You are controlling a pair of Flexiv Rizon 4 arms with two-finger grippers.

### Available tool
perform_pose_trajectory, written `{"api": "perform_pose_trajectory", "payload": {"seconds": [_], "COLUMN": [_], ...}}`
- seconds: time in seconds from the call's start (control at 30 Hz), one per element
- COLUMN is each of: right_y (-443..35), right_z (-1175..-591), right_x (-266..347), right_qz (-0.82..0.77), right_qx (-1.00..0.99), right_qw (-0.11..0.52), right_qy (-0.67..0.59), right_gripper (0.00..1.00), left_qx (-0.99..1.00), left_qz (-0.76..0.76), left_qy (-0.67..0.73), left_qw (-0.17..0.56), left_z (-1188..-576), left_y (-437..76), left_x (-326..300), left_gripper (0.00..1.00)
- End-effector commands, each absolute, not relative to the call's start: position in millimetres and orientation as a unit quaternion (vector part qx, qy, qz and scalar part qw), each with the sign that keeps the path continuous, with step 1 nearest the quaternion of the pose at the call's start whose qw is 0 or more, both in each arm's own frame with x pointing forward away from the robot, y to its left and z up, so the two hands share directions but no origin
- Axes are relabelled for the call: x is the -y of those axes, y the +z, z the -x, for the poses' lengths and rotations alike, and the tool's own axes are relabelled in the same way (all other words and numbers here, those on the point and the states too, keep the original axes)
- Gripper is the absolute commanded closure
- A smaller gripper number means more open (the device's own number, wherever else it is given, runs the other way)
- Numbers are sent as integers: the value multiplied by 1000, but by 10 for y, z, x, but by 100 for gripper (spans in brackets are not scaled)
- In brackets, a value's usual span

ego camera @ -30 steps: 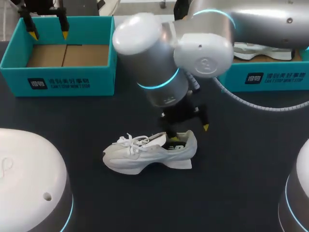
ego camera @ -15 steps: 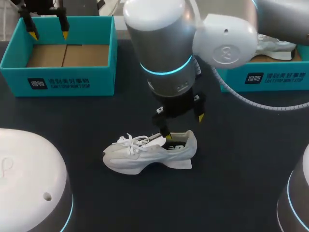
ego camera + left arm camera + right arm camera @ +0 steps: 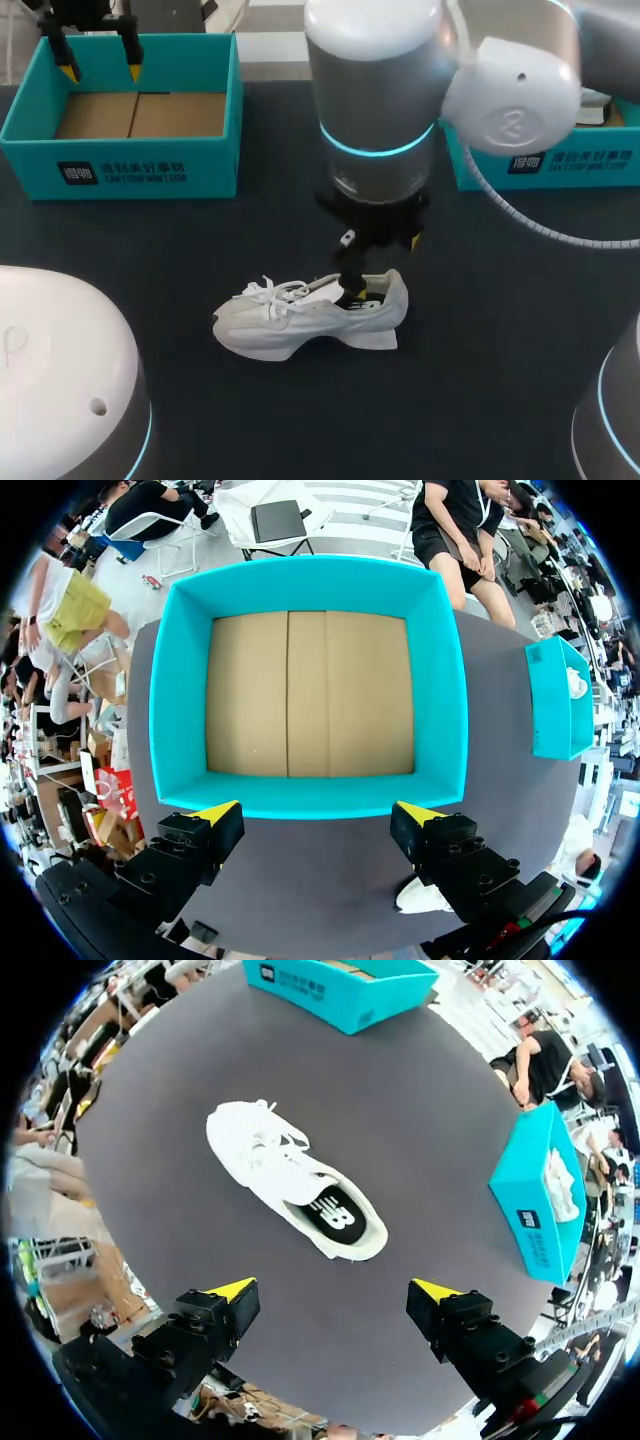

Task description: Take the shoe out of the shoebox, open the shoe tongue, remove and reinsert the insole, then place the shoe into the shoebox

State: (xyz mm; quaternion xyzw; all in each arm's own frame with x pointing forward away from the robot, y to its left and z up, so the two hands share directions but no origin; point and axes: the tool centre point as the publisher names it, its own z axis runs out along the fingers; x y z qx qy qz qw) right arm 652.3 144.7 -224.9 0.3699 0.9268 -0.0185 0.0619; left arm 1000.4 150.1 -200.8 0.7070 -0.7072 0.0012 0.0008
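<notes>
White shoe (image 3: 310, 318), single, on table (image 3: 480, 340); two teal shoeboxes (image 3: 120, 170) (image 3: 545, 160); two hands (image 3: 318, 812) (image 3: 335, 1289) spread, empty.

A robotics lab: robot arm (image 3: 375, 90) over dark table (image 3: 500, 330) with shoebox (image 3: 130, 172).

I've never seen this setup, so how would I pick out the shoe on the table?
On the dark table, a white lace-up sneaker stands in the open middle, below the right gripper. The other white shoe sits inside the turquoise cardboard shoebox at the right; this one is outside any box.
</notes>
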Motion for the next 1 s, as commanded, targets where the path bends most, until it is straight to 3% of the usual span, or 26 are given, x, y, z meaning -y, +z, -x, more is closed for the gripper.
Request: {"api": "perform_pose_trajectory", "payload": {"seconds": [0.03, 0.13, 0.63, 0.7, 1.0], "right_y": [-2151, -2161, -2161, -2199, -2294], "right_z": [-6536, -6570, -6570, -6569, -6654], "right_x": [-1326, -1332, -1332, -1277, -1012], "right_qz": [-36, -37, -37, -6, -4], "right_qx": [-999, -999, -999, -997, -978], "right_qw": [-6, 3, 3, 5, 7], "right_qy": [27, -23, -23, 75, 209], "right_gripper": [0, 0, 0, 0, 0], "left_qx": [707, 707, 707, 707, 707], "left_qz": [-707, -707, -707, -707, -707], "left_qy": [1, 1, 1, 1, 1], "left_qw": [0, 0, 0, 0, 0], "left_z": [-10001, -10001, -10001, -10001, -10001], "left_y": [-2005, -2005, -2005, -2005, -2005], "left_x": [-1499, -1499, -1499, -1499, -1499], "left_gripper": [0, 0, 0, 0, 0]}}
